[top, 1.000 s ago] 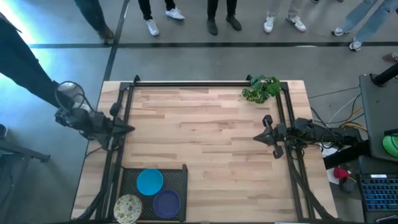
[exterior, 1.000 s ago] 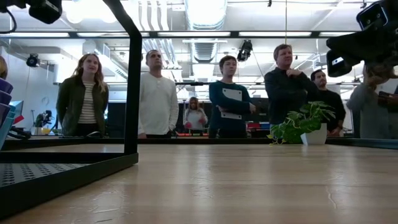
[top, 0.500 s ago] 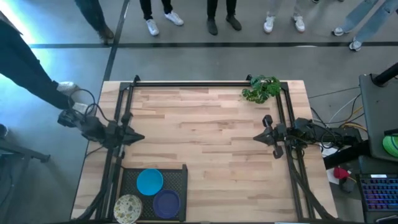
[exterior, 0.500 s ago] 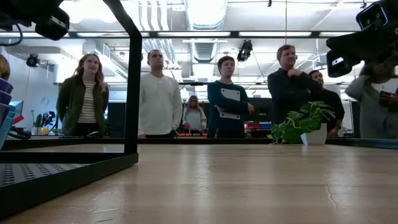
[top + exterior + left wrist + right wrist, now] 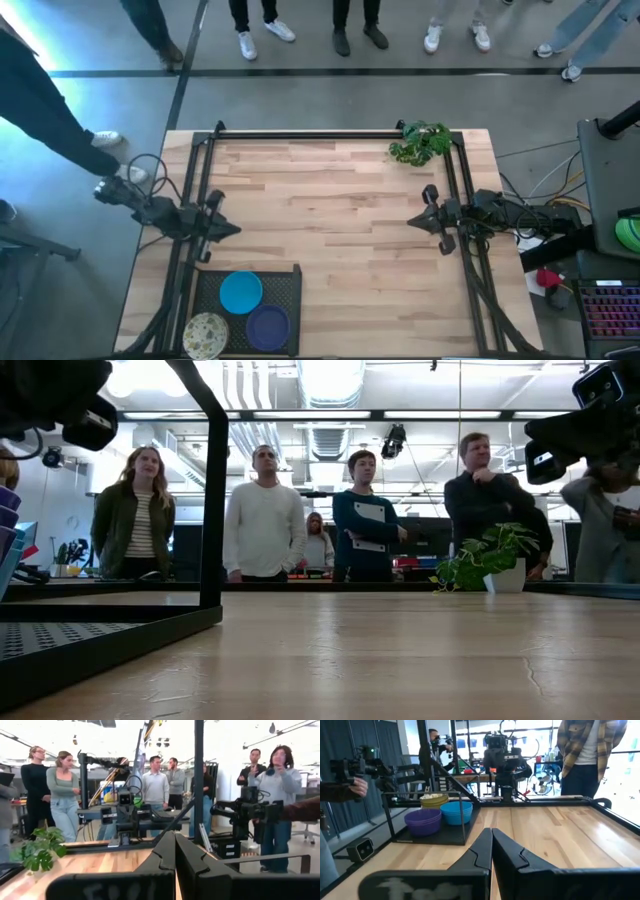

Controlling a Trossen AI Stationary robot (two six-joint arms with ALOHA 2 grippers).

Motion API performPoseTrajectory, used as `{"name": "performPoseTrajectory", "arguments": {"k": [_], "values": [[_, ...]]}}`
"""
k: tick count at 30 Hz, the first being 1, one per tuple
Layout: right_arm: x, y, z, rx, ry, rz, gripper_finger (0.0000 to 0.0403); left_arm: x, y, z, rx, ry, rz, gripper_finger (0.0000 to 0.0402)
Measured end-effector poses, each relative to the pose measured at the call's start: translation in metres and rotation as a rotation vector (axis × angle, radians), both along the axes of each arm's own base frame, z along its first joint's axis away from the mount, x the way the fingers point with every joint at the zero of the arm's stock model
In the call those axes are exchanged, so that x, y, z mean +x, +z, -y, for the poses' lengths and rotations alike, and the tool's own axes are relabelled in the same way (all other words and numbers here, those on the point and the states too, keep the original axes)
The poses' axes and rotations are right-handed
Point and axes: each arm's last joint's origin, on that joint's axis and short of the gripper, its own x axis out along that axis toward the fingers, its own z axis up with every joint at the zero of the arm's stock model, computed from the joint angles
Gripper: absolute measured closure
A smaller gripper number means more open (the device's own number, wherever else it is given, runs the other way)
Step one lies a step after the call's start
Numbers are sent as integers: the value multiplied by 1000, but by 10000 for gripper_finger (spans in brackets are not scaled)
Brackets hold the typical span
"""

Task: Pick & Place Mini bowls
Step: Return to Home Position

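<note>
The mini bowls sit in a black perforated tray (image 5: 290, 280) at the table's near left corner: a bright blue stack (image 5: 241, 292), a purple stack (image 5: 268, 326) and a cream speckled stack (image 5: 206, 335). The right wrist view shows them far off: purple (image 5: 423, 820), blue (image 5: 456, 811), cream (image 5: 434, 798). My left gripper (image 5: 232, 229) is shut and hovers above the left side of the table, just beyond the tray, pointing right; its fingers meet in its wrist view (image 5: 175, 840). My right gripper (image 5: 412, 222) is shut and waits at the right side, pointing left (image 5: 492, 832).
A small green plant (image 5: 420, 142) in a white pot stands at the far right corner. A black metal frame (image 5: 300, 134) runs along the table's edges. Bare wood (image 5: 330, 230) lies between the grippers. Several people stand beyond the far edge (image 5: 262, 510); one person's hand holds a device at the left (image 5: 357, 785).
My left gripper has moved toward the near edge and a little to the right, ending close to the tray's far edge. It has stayed shut. The right arm and the bowls have kept still.
</note>
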Motion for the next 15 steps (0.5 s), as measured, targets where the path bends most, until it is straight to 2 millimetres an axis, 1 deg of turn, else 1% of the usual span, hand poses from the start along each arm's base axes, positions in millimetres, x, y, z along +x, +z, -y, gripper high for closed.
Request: {"name": "performPoseTrajectory", "arguments": {"k": [2,9,15], "values": [[0,0,0,4,0,-1,394,1,-3,1,1,-4,-1,402],[0,0,0,1,0,0,394,1,-5,1,-5,-22,-16,402],[0,0,0,0,-1,0,394,2,-13,2,9,-31,-100,402]]}}
